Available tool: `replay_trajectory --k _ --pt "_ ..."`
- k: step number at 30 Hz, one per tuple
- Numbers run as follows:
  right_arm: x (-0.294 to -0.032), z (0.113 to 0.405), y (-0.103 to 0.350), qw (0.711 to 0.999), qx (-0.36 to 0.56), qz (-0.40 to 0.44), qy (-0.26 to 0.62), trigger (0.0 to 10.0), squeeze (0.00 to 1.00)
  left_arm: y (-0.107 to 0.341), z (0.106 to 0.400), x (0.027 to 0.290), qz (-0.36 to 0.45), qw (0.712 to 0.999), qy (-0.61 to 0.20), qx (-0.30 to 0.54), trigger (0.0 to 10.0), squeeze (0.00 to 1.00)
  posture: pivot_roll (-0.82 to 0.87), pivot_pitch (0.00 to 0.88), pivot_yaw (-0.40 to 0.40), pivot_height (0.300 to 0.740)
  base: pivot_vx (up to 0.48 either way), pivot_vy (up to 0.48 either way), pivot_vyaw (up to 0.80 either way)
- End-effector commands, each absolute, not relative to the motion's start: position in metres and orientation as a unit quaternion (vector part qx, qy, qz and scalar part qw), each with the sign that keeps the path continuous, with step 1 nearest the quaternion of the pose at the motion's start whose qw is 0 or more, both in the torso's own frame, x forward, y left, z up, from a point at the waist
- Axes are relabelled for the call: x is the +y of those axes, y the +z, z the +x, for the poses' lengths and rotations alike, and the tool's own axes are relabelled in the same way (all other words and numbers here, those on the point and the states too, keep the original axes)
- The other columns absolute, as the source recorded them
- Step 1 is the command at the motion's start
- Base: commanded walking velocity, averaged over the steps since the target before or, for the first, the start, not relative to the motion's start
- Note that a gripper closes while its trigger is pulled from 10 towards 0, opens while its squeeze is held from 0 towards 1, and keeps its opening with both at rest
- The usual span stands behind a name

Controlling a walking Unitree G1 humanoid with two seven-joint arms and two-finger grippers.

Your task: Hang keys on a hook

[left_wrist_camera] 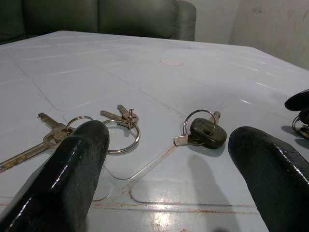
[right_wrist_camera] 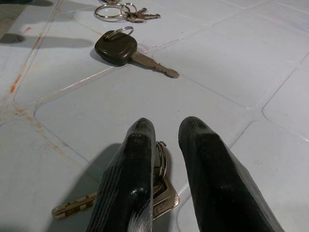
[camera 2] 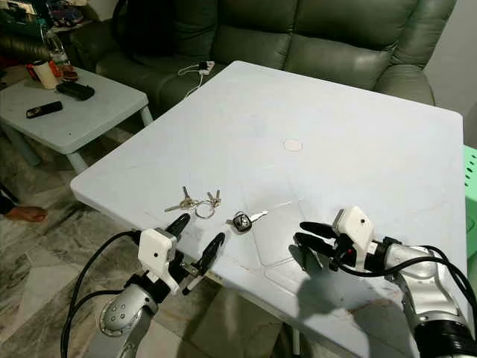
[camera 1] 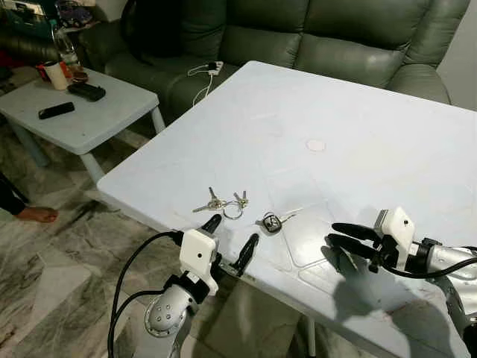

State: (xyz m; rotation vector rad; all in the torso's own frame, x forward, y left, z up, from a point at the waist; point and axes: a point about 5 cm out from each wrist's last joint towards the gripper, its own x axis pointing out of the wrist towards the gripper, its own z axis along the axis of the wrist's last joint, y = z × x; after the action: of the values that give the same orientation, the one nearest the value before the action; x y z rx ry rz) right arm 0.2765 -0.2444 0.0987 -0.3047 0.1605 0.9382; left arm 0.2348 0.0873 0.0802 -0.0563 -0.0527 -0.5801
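Three sets of keys lay near the front edge of the pale table (camera 1: 358, 119). My right gripper (camera 2: 311, 237) was open over one set (right_wrist_camera: 159, 186), its ring between my two black fingers (right_wrist_camera: 212, 193) and the brass keys lying below them on the tabletop. My left gripper (camera 1: 232, 240) hovered at the table's front edge with its fingers spread wide, grasping nothing. Just beyond it lay a bunch (camera 1: 223, 201) of silver keys on joined rings. Between my two grippers lay a black-headed key (camera 1: 273, 221) on its own ring, its blade pointing to my right. Beyond the table stood a dark green sofa (camera 1: 313, 37) with a white charger (camera 1: 215, 68) on its seat. Off to my left, a low side table (camera 1: 82, 119) carried two remotes (camera 1: 57, 110), a cup and a bottle.
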Motion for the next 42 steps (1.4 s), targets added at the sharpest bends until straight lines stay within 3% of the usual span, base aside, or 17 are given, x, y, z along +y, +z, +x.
replay_trajectory --k 1,11,12,13,16,18,21,22,30,31,33,34,37,38,39,40,42 --pt "-0.247 0.275 0.100 0.878 0.074 -0.147 0.450 10.0 0.00 0.083 0.235 0.088 -0.026 0.957 -0.287 -0.031 10.0 0.00 -0.06 0.070 -0.021 0.721 0.000 0.000 0.00" --pt "-0.251 0.274 0.095 0.876 0.089 -0.159 0.447 9.8 0.00 0.083 0.235 0.087 -0.028 0.957 -0.288 -0.030 10.0 0.00 -0.07 0.075 -0.020 0.721 0.000 0.000 0.00" --pt "-0.252 0.274 0.095 0.876 0.090 -0.160 0.445 8.7 0.00 0.083 0.234 0.087 -0.028 0.957 -0.288 -0.030 10.0 0.00 -0.07 0.075 -0.020 0.721 0.000 0.000 0.00" --pt "-0.252 0.274 0.095 0.876 0.093 -0.162 0.444 10.0 0.00 0.083 0.234 0.087 -0.028 0.957 -0.288 -0.031 10.0 0.00 -0.07 0.075 -0.021 0.721 0.000 0.000 0.00" --pt "-0.253 0.274 0.094 0.877 0.094 -0.162 0.443 9.5 0.00 0.083 0.234 0.087 -0.029 0.957 -0.287 -0.032 10.0 0.00 -0.06 0.075 -0.021 0.721 0.000 0.000 0.00" --pt "-0.253 0.275 0.094 0.877 0.095 -0.163 0.442 7.0 0.00 0.083 0.234 0.087 -0.029 0.957 -0.287 -0.032 10.0 0.00 -0.06 0.075 -0.021 0.721 0.000 0.000 0.00" --pt "-0.255 0.275 0.094 0.877 0.097 -0.163 0.440 6.4 0.00 0.083 0.234 0.087 -0.029 0.957 -0.288 -0.032 10.0 0.00 -0.06 0.075 -0.020 0.721 0.000 0.000 0.00" --pt "-0.255 0.275 0.094 0.877 0.097 -0.164 0.440 4.2 0.00 0.083 0.234 0.087 -0.029 0.957 -0.288 -0.032 10.0 0.00 -0.06 0.075 -0.020 0.721 0.000 0.000 0.00" --pt "-0.256 0.275 0.094 0.877 0.097 -0.165 0.440 4.2 0.00 0.083 0.234 0.087 -0.029 0.957 -0.288 -0.031 10.0 0.00 -0.06 0.075 -0.020 0.721 0.000 0.000 0.00" --pt "-0.257 0.276 0.094 0.879 0.098 -0.166 0.437 10.0 0.00 0.083 0.234 0.087 -0.029 0.956 -0.289 -0.031 10.0 0.00 -0.07 0.076 -0.019 0.721 0.000 0.000 0.00" --pt "-0.259 0.276 0.094 0.881 0.099 -0.165 0.433 9.1 0.00 0.083 0.234 0.086 -0.030 0.956 -0.290 -0.031 10.0 0.00 -0.07 0.076 -0.018 0.721 0.000 0.000 0.00" --pt "-0.259 0.276 0.094 0.881 0.099 -0.166 0.432 7.2 0.00 0.083 0.234 0.086 -0.030 0.956 -0.291 -0.031 10.0 0.00 -0.07 0.075 -0.018 0.721 0.000 0.000 0.00" --pt "-0.260 0.276 0.094 0.882 0.099 -0.166 0.430 8.4 0.00 0.083 0.234 0.086 -0.030 0.956 -0.291 -0.031 10.0 0.00 -0.07 0.074 -0.018 0.721 0.000 0.000 0.00" --pt "-0.261 0.276 0.094 0.883 0.101 -0.164 0.428 5.2 0.00 0.083 0.234 0.086 -0.029 0.956 -0.292 -0.031 10.0 0.00 -0.07 0.073 -0.018 0.721 0.000 0.000 0.00" --pt "-0.261 0.276 0.094 0.884 0.102 -0.163 0.427 5.2 0.00 0.083 0.234 0.086 -0.029 0.955 -0.292 -0.031 10.0 0.00 -0.07 0.073 -0.018 0.721 0.000 0.000 0.00" --pt "-0.261 0.276 0.093 0.884 0.108 -0.155 0.427 10.0 1.00 0.083 0.234 0.085 -0.029 0.955 -0.292 -0.031 10.0 0.00 -0.07 0.073 -0.018 0.721 0.000 0.000 0.00" --pt "-0.262 0.277 0.093 0.885 0.109 -0.153 0.427 10.0 1.00 0.083 0.234 0.085 -0.029 0.955 -0.293 -0.031 10.0 0.00 -0.07 0.073 -0.018 0.721 0.000 0.000 0.00"
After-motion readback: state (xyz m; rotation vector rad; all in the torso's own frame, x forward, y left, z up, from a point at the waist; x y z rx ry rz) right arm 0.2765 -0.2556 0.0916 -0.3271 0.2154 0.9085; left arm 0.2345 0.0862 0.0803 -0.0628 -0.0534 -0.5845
